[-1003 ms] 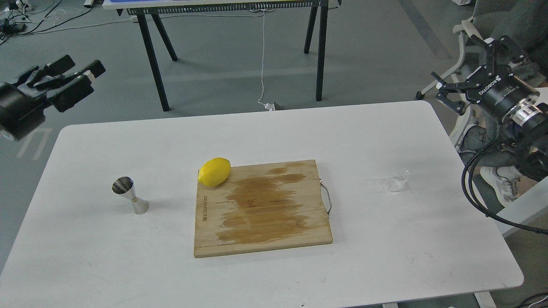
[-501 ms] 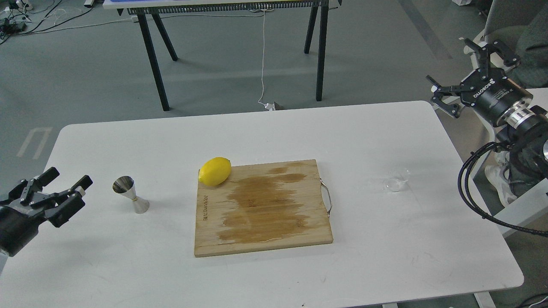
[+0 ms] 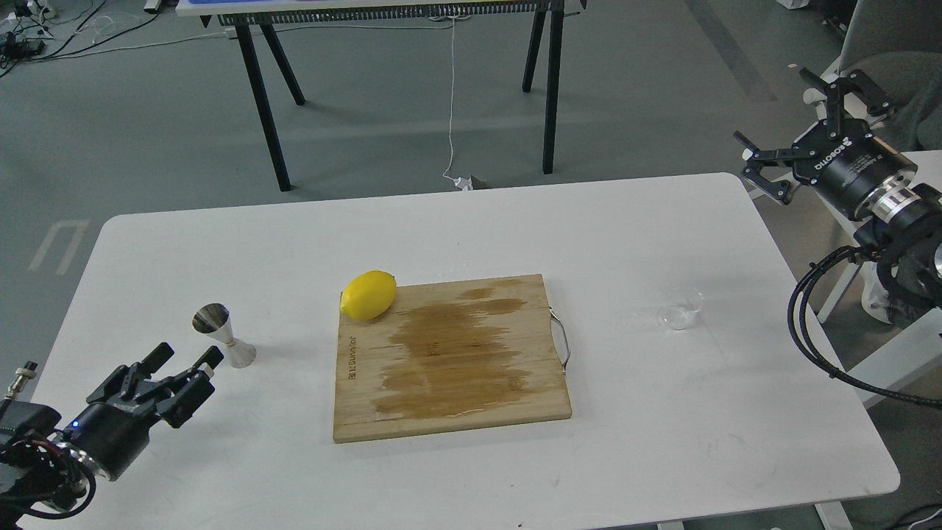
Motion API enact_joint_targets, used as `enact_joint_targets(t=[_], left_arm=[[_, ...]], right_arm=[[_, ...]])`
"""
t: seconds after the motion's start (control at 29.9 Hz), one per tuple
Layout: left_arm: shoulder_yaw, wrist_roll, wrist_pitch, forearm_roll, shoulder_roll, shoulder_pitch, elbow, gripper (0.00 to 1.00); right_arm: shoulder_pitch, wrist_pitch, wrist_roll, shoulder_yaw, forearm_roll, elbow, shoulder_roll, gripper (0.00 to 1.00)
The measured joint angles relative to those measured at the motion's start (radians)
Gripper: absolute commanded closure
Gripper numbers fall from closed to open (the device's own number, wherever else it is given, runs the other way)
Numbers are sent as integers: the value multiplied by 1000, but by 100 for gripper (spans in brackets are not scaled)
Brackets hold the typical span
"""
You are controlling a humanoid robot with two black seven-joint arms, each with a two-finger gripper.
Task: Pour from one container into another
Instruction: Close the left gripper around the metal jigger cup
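Glass cup point(image 3: 682, 308) stands untouched, well apart from jigger point(image 3: 224, 336)

The left arm came in low from eight o'clock, its gripper point(image 3: 184, 362) angled toward one o'clock with the two fingers set apart, holding nothing. The right arm reached in from three o'clock and sat high, its gripper point(image 3: 798, 110) pointing toward ten o'clock, fingers spread wide and empty, a black cable looping below its wrist.
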Motion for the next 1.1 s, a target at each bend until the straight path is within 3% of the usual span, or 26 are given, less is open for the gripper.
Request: enact_joint_targets(t=[0.53, 1.1], left_arm=[[4, 0, 0, -2, -134, -33, 169, 2], [49, 0, 0, -6, -208, -118, 245, 2]], right_arm=[[0, 0, -1, 0, 0, 4, -2, 1], [0, 0, -2, 0, 0, 8, -4, 1]])
